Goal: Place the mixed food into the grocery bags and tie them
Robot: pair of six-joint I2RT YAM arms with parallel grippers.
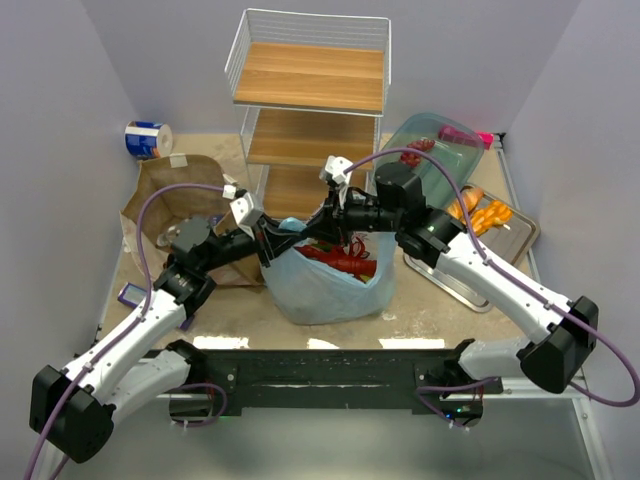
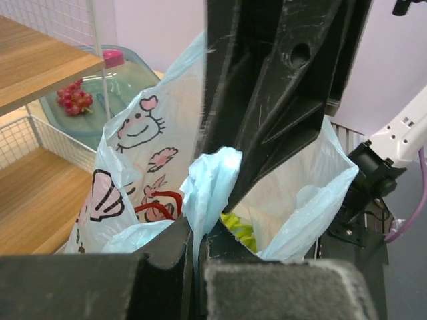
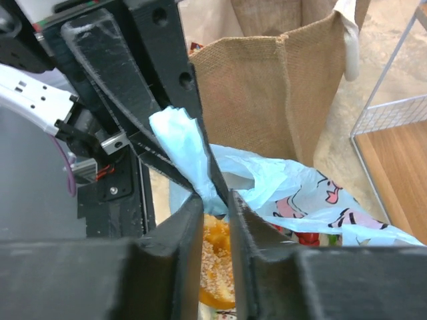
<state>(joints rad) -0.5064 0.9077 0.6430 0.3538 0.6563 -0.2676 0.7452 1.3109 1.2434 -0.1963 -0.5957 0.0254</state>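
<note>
**Both hands met over the blue bag's mouth**

The counter (image 1: pixel 420 318) was boxed in by pale walls (image 1: pixel 60 110) at the left, top and right of the overhead frame. Its barest stretch was a strip at lower centre, between the plastic bag and the arms' base rail (image 1: pixel 340 365).

The wire shelf rack (image 1: pixel 310 100) filled upper centre, its foot just behind both wrists. The brown paper bag (image 1: pixel 160 195) slumped open at centre left, against the left arm.

The light-blue plastic bag (image 1: pixel 320 288) stood at centre, just in front of the rack, mouth up. The red lobster (image 1: pixel 345 262) and a sesame bread (image 3: pixel 217 263) lay inside it.

At upper right sat the teal dish (image 1: pixel 425 150). Below it a metal tray (image 1: pixel 520 240) held orange breads (image 1: pixel 485 215), with the right forearm crossing its near side.

A blue-and-white roll (image 1: pixel 148 138) lay in the upper-left corner. A purple bar (image 1: pixel 128 293) lay at the left edge beside the left arm.

The left hand (image 2: pixel 198 243) was pressed together on a fold of the plastic bag's rim. The right hand (image 3: pixel 215 210) stood a narrow slot apart with a twist of the same plastic at its tips. Whether it pinched the plastic could not be told.
</note>
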